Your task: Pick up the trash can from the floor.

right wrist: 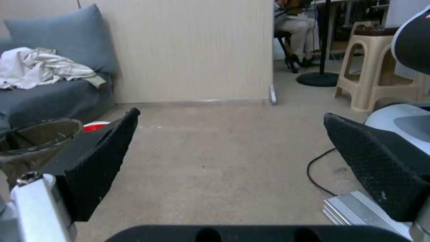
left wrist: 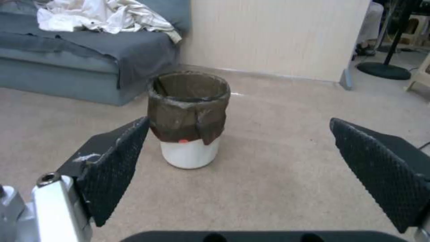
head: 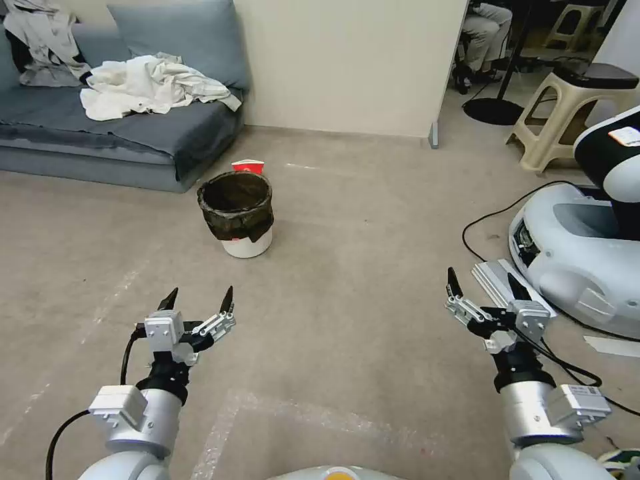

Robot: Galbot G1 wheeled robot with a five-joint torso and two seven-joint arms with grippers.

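Your bin (head: 237, 213) stands left of centre in the head view: light, thin-walled, with a slippery liner. Pinch its rim; both the left end effector (head: 199, 302) and the right end effector (head: 485, 285) hang released.

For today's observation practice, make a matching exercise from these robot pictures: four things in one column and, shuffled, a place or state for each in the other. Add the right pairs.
Things
1. trash can
2. left gripper
3. white clothes
4. red-and-white bowl

Places or states
A. heaped on the grey sofa
B. just behind the bin
C. upright on the floor, dark liner over its rim
D. open, empty, short of the bin

Pairs: 1-C, 2-D, 3-A, 4-B
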